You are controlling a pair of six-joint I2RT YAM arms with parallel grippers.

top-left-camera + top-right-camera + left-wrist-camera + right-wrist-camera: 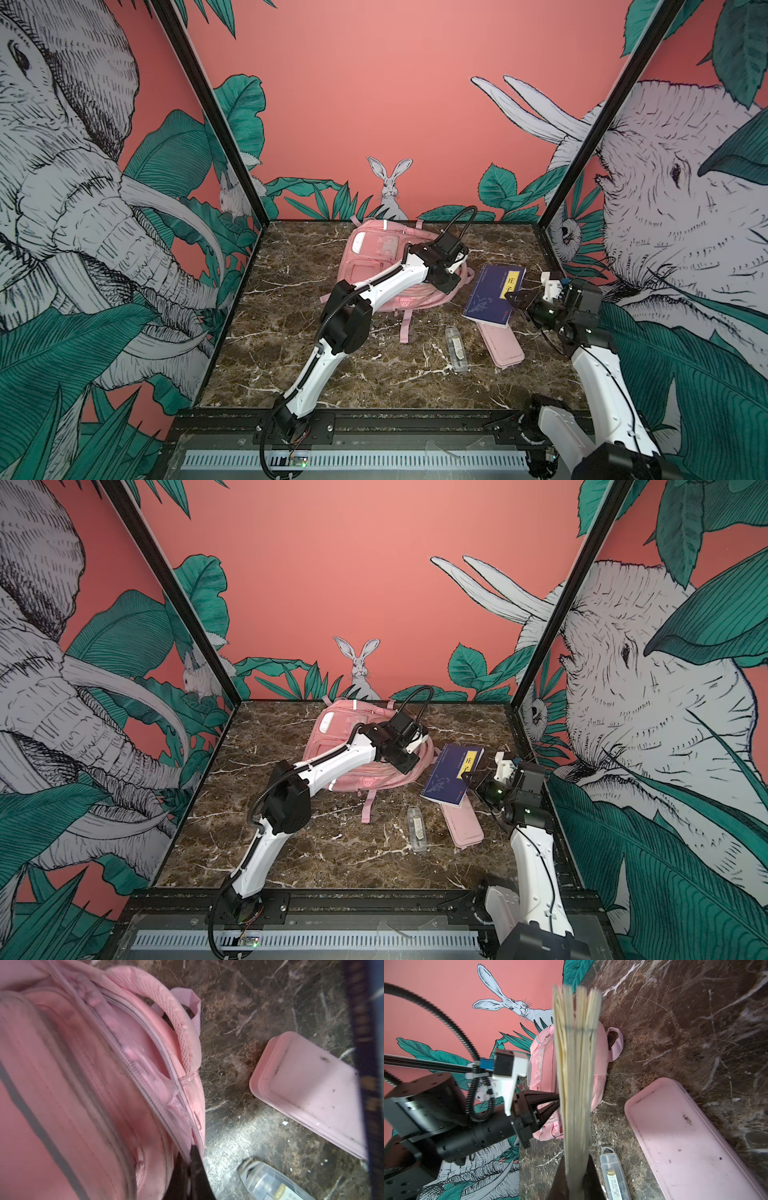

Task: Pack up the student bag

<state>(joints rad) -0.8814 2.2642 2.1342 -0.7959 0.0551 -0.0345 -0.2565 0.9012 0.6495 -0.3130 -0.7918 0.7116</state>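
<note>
The pink bag point(370, 270) lies flat at the rear middle of the table point(291, 353). The left gripper point(192, 1158) is at the bag's right-hand edge, its jaws clenched on the zip seam. The right gripper point(512, 296) stands to the right of the bag, apart from it, clamped on the page edge of a blue book point(492, 291).

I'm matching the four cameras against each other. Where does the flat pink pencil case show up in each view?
In a top view: pencil case, right of centre, just below the blue book.
In a top view: same spot, below that book.
Left wrist: on the marble beyond the backpack, at.
Right wrist: on the marble beside the held book's pages, at.
Shared landmark: the clear plastic box lying alongside it.
</note>
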